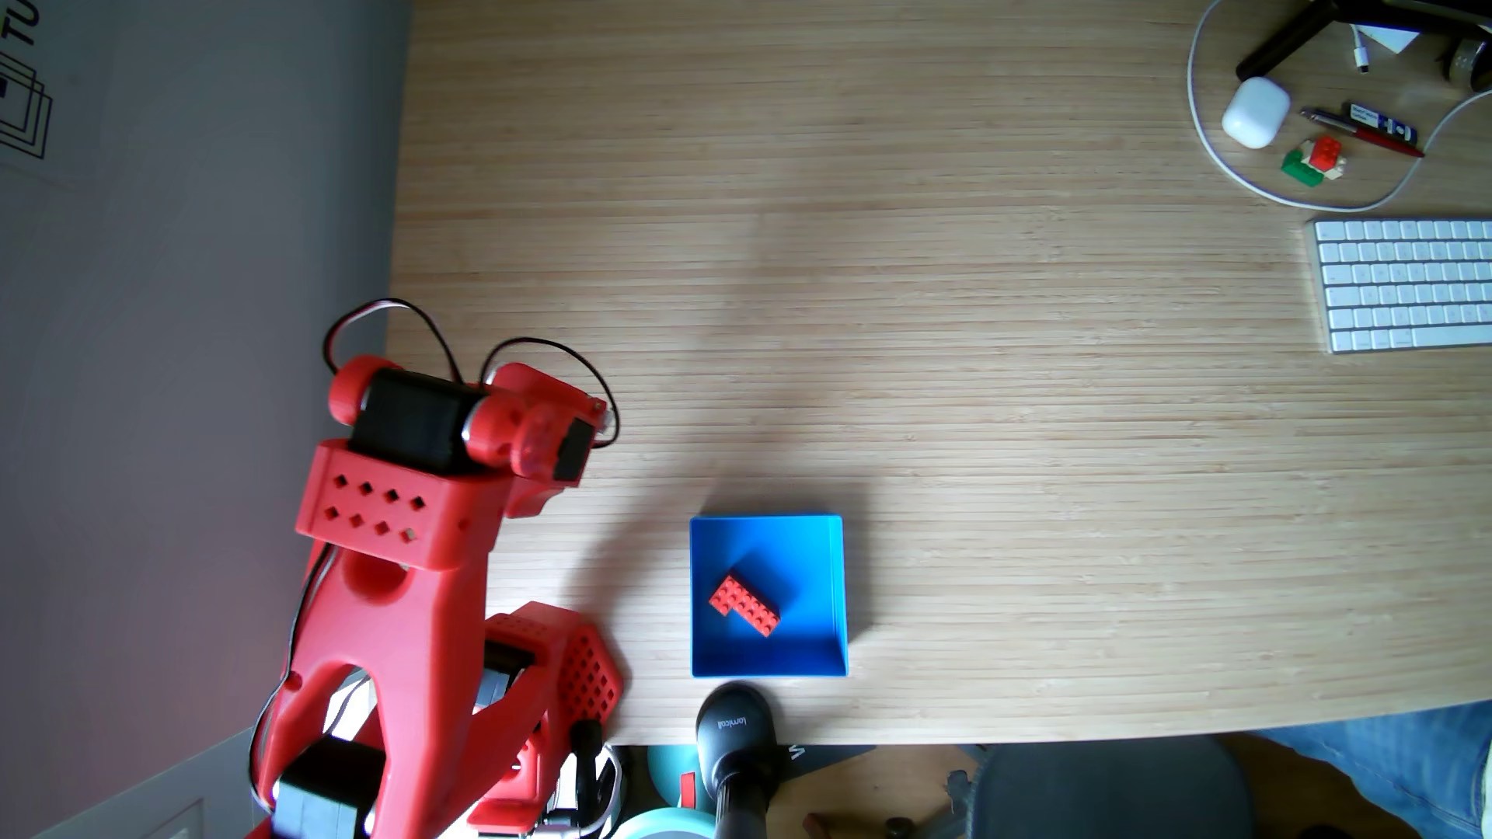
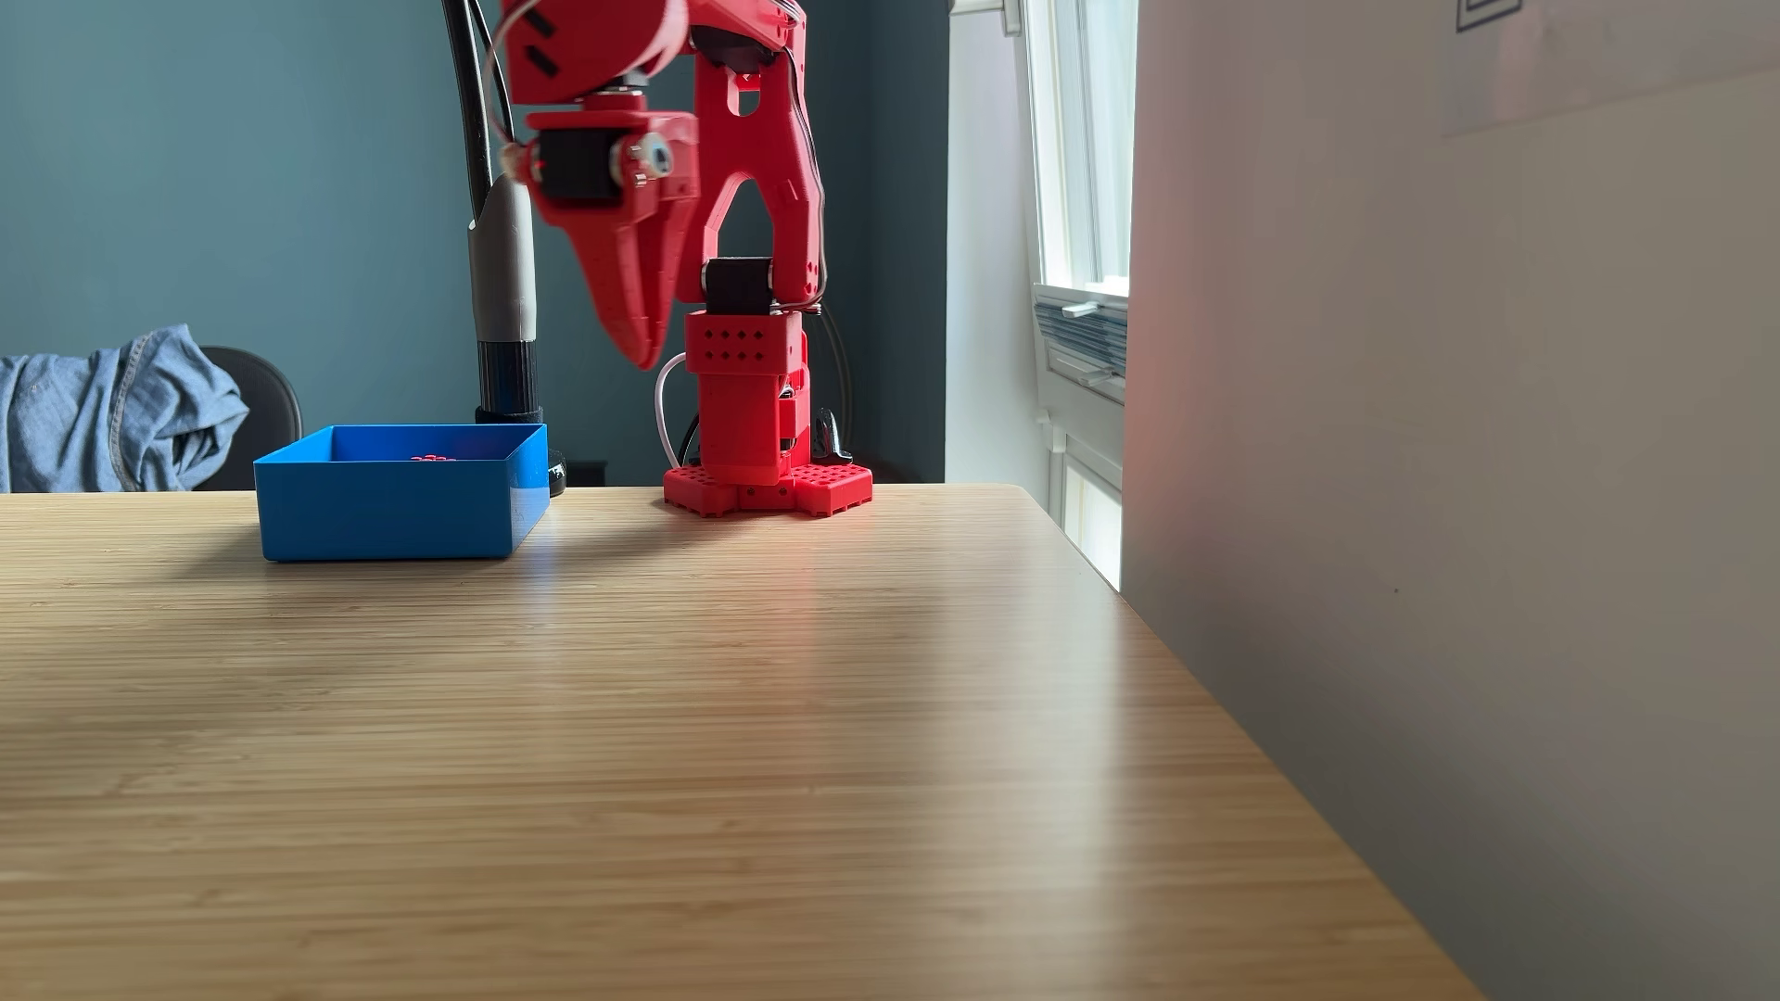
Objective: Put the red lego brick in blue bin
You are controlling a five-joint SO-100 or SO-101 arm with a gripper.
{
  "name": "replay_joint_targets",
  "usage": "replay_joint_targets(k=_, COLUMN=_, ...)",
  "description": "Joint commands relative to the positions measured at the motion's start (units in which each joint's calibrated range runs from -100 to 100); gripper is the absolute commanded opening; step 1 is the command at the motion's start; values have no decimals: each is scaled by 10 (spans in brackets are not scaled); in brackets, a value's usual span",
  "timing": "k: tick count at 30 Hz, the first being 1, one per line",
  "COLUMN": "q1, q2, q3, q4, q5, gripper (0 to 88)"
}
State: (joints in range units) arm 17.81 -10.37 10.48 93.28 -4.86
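Observation:
The red lego brick (image 1: 744,603) lies flat inside the blue bin (image 1: 836,565), towards its lower left, studs up. From the low fixed view, just the studs of the red lego brick (image 2: 433,457) peek over the wall of the blue bin (image 2: 385,520). My gripper (image 2: 643,358) hangs well above the table, to the right of the bin and in front of the red arm base (image 2: 761,481). It points down with its fingers together and nothing between them. Seen from above, the folded red arm (image 1: 404,524) sits left of the bin, clear of it.
A black stand (image 1: 735,726) rises at the table edge just below the bin, its pole (image 2: 501,289) beside my gripper. Far off lie a keyboard (image 1: 1405,282), a red-green-white lego cluster (image 1: 1314,159), a white case (image 1: 1254,111) and pens (image 1: 1364,129). A white panel (image 2: 1445,481) borders the table.

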Motion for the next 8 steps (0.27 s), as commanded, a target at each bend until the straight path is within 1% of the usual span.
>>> replay_joint_targets(k=1, q1=-47, q2=-40, q3=-36, q4=3, q5=-11, gripper=1)
replay_joint_targets(k=8, q1=-83, q2=-40, q3=-36, q4=1, q5=-16, gripper=1)
